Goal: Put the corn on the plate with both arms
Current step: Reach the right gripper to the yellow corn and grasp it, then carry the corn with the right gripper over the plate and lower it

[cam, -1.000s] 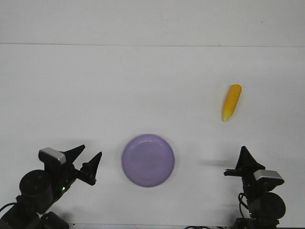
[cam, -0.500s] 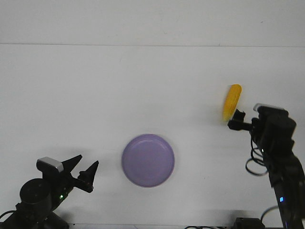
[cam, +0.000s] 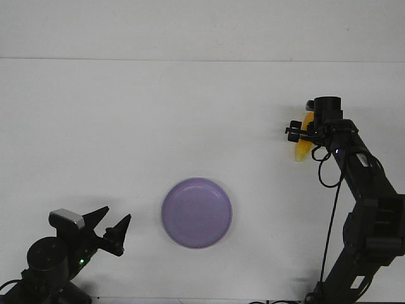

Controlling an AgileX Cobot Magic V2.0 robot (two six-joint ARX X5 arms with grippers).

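The corn (cam: 304,151), a yellow-orange cob, lies on the white table at the right, mostly covered by my right arm. My right gripper (cam: 305,135) points down over the cob. One dark finger (cam: 292,132) shows just left of the corn and apart from it, so the jaws look open around it. The lavender plate (cam: 197,213) lies empty near the front centre. At the front left, well left of the plate, my left gripper (cam: 118,213) is open and holds nothing.
The white table's back edge (cam: 202,60) runs across the far side. My right arm's links and black cable (cam: 332,209) rise from the front right corner up to the corn.
My right arm has swung from the front right corner out to the corn and now stands over it. The corn and plate have not moved. My left arm pulled back slightly.
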